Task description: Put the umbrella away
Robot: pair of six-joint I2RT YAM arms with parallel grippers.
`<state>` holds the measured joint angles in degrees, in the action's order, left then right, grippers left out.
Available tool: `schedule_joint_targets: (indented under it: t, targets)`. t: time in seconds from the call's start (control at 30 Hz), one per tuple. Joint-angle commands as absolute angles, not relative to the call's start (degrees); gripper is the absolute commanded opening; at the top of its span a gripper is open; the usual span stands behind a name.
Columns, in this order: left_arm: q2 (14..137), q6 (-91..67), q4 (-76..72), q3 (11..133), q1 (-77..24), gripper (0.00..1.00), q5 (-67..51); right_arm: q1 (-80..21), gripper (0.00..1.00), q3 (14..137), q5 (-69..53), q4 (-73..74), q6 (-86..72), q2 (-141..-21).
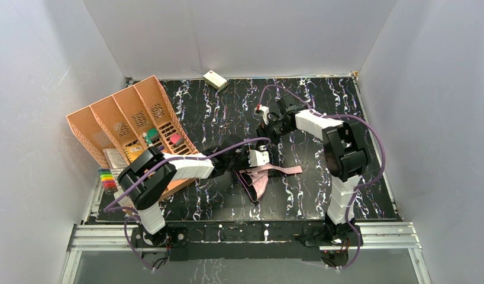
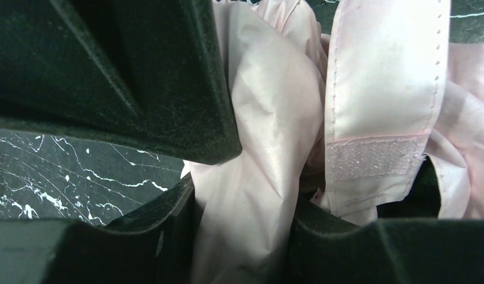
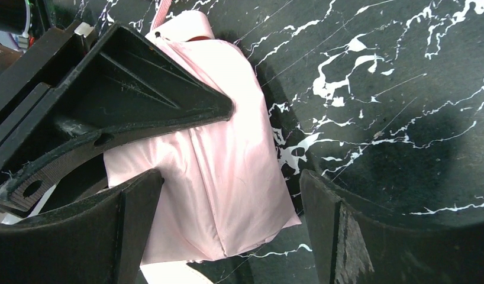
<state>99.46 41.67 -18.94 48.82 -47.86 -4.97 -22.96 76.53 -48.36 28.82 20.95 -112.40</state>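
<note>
Umbrella: centre of table, loosely collapsed.
Left gripper: pinching its pink fabric.
Right gripper: spread wide, empty.
Handling: likely light, floppy, slick; thin ribs could bend.
Grasp: bunched folds or strap.

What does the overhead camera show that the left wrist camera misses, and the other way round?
Only the overhead view: the right arm, the orange organizer and the cream box at the back edge of the table. Only the left wrist view: the Velcro patch on the strap, close up. Both: the pink umbrella, with the left gripper closed on its fabric, and the black marbled tabletop.
</note>
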Motion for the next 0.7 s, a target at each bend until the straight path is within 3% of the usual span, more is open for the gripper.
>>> schedule_joint_targets:
  t: [0.0,0.33,0.47,0.67]
  targets:
    - [100.81,43.24,-17.41,48.31,-47.92,0.00,-3.49,-23.72,0.95,77.93,-51.27,32.61,23.08,-112.46]
    - [100.00,40.74,-18.27,48.38,-47.99,0.00,-3.31,-25.92,0.81,79.45,-41.33,36.97,23.78,-117.12]
    - [98.73,39.70,-19.96,47.66,-48.02,0.00,-2.91,-26.57,0.64,78.59,-38.45,37.00,23.49,-118.15]
    - [95.82,35.88,-23.36,45.77,-48.03,0.00,-0.96,-26.60,0.49,77.07,-34.34,36.03,22.64,-117.84]
